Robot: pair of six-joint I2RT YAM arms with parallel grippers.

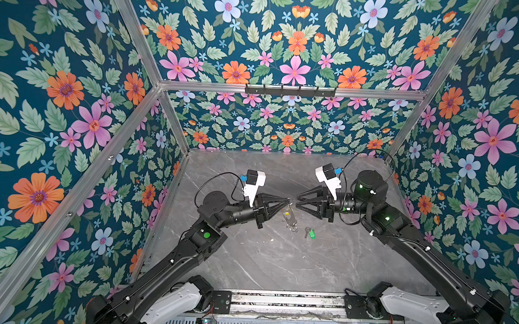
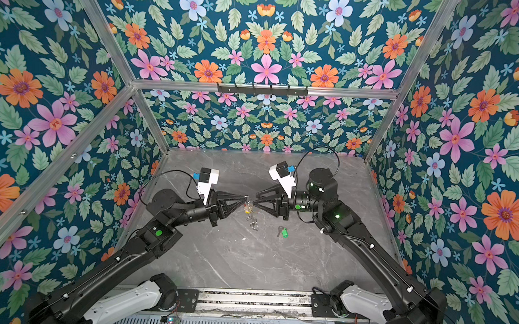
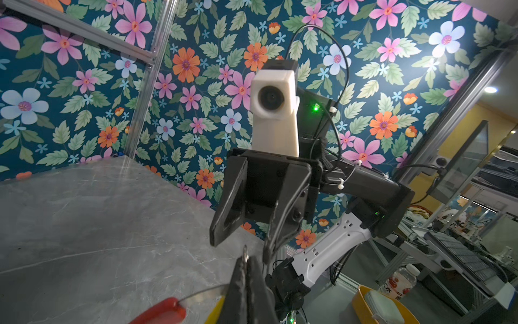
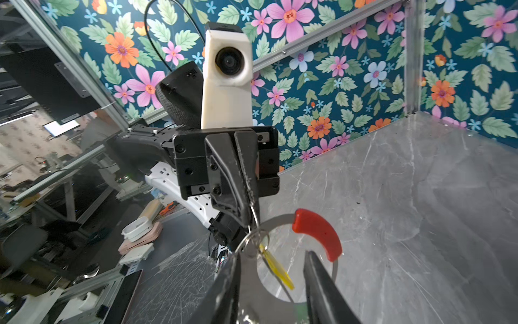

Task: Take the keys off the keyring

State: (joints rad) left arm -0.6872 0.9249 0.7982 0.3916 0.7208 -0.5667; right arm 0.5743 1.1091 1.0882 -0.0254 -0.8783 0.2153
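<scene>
In both top views my left gripper (image 1: 289, 201) (image 2: 246, 198) is shut on the keyring (image 1: 291, 219) (image 2: 252, 222), which hangs from its tips above the grey marble table (image 1: 278, 259). The left wrist view shows the left gripper (image 3: 246, 262) pinching a small silver ring (image 3: 245, 254), with the red sleeve (image 3: 162, 311) below. The yellow key (image 1: 286, 213) (image 4: 276, 269) dangles on the keyring. My right gripper (image 1: 298, 200) (image 4: 273, 262) faces the left one, open, its fingertips still just short of the keyring. The green key (image 1: 310, 233) (image 2: 283, 231) lies loose on the table.
Floral walls and aluminium posts close in the table on three sides. A black hook rack (image 1: 290, 91) is fixed to the back rail high up. The arms' bases sit on a metal rail (image 1: 285, 302) at the front edge.
</scene>
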